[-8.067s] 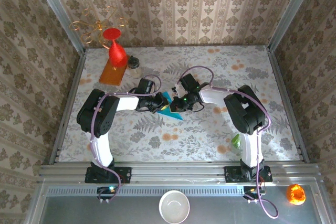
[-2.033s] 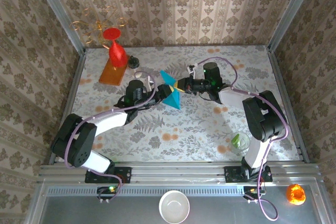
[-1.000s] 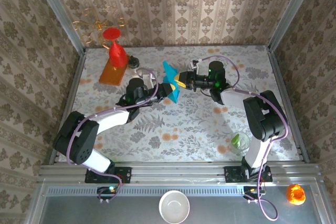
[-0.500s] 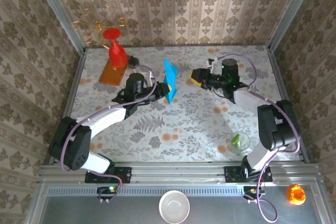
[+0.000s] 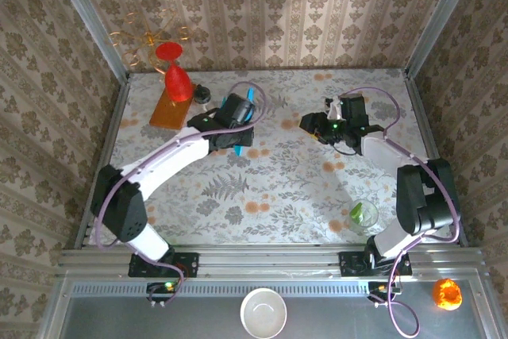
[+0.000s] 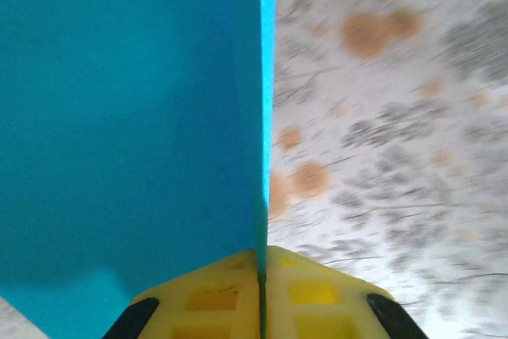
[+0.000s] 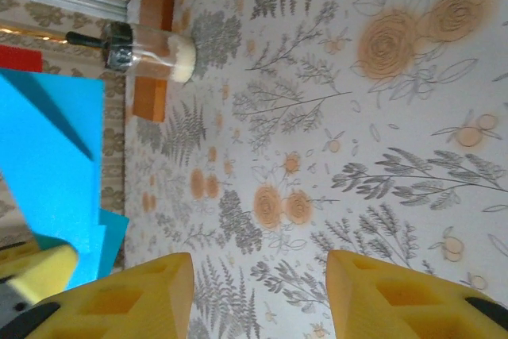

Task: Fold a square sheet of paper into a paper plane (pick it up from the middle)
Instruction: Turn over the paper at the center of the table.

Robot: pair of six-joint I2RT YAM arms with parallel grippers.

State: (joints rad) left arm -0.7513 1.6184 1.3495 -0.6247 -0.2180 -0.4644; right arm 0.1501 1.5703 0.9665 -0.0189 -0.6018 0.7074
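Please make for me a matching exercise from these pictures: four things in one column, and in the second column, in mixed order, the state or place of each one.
Column A
1. left tool
2. right tool
3. red vase
4. white bowl

Column B
a. open, holding nothing
b. standing on the orange board
c. shut on the blue paper
d. off the table, past its near edge

Right pairs: 1-c; 2-a; 3-b; 4-d

paper [image 6: 127,117]: thin, smooth, matt teal
fingers [image 7: 397,295]: yellow moulded plastic, matt
table [image 7: 381,140]: smooth, flower-printed covering
jar [image 7: 151,52]: clear, glossy
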